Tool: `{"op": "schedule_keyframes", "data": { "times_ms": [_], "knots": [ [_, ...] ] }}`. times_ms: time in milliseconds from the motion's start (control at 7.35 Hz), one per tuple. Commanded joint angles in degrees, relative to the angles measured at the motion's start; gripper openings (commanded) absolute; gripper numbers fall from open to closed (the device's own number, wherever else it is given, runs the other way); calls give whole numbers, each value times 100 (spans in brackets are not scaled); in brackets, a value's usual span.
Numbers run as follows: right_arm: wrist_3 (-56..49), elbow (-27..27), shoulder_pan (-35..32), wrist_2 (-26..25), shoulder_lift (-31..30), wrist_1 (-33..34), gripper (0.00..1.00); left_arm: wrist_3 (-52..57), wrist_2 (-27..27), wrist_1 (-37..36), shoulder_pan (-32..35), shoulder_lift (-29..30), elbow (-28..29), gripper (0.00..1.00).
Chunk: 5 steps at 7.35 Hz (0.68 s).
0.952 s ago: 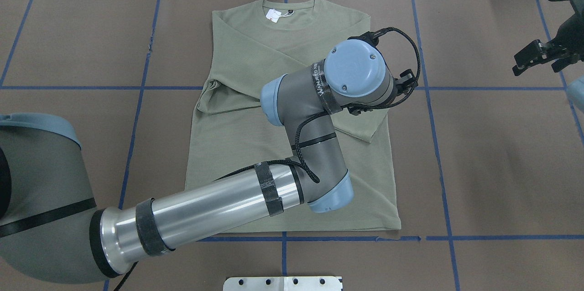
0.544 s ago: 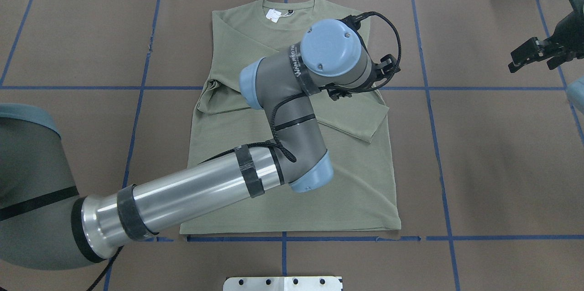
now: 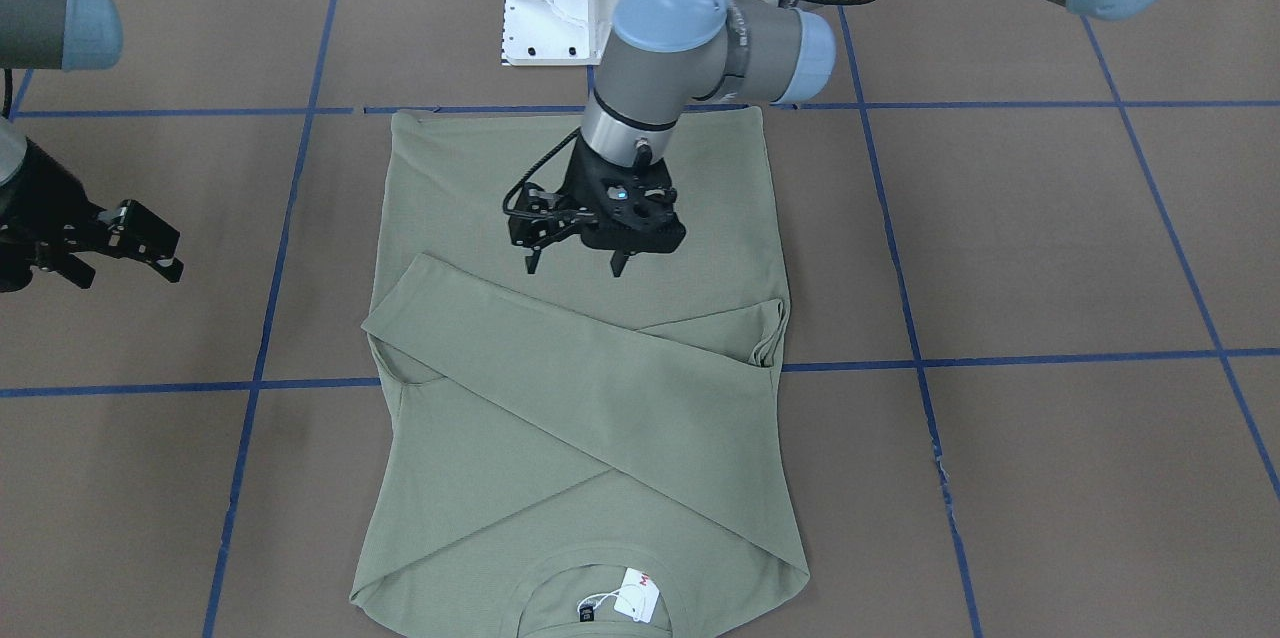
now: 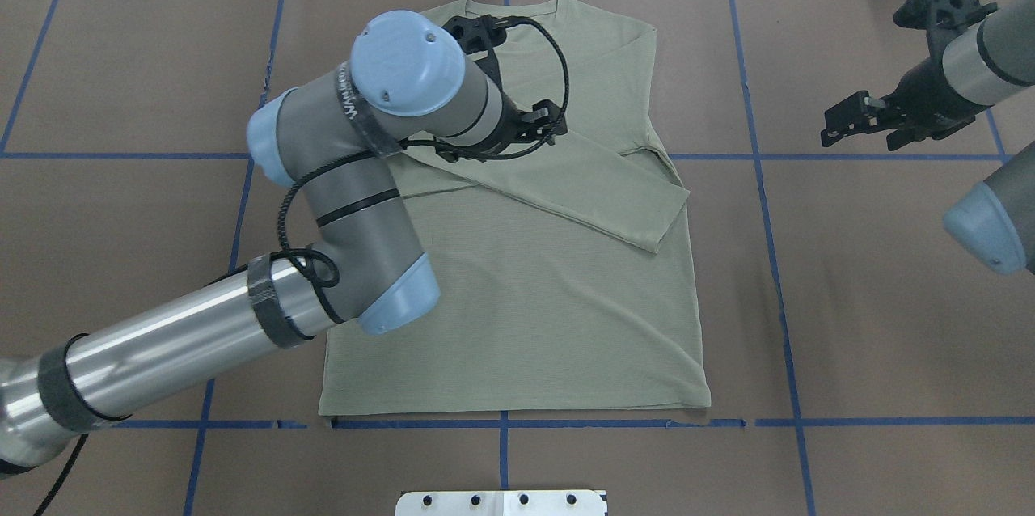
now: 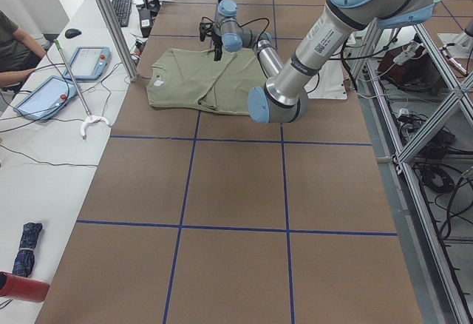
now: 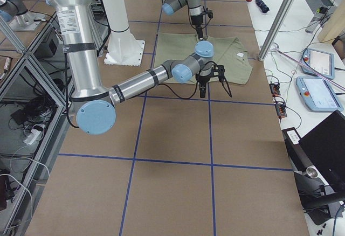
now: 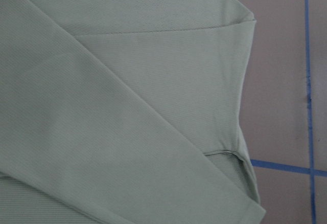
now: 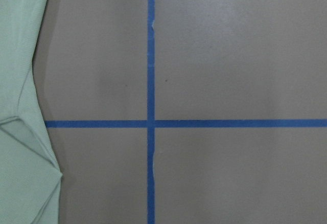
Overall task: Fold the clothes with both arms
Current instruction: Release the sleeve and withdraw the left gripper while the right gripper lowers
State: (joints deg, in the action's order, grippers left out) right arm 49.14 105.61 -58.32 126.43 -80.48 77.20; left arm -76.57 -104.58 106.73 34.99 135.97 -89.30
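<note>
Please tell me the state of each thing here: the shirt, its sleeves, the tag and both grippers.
shirt, spread flat on the table.
sleeves, folded across the body, crossed.
hang tag, lying at the neck.
left gripper, open, empty, over the shirt.
right gripper, open, empty, beside the shirt.

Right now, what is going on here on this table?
Two robot arms are folding a sage-green long-sleeved shirt, which lies flat on the brown table. Both sleeves are already folded in and cross each other over the front, and a white hang tag shows at the neck. The left tool is open over the lower body of the shirt and holds nothing. The right tool is also open and empty, off to the side of the shirt over bare table.
</note>
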Motion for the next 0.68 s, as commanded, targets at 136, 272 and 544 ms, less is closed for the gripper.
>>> {"op": "schedule_keyframes", "data": {
  "times_ms": [136, 272, 544],
  "knots": [
    [1532, 950, 1221, -704, -249, -64, 100, 1170, -19, -776, 184, -1927, -1964, 99],
    [2060, 1188, 1757, -1090, -293, -64, 100, 1389, -27, -776, 201, -2482, -2465, 99],
    [2930, 1453, 3065, -2056, -407, -56, 100, 1575, -10, -724, 201, -3154, -2978, 99]
  ]
}}
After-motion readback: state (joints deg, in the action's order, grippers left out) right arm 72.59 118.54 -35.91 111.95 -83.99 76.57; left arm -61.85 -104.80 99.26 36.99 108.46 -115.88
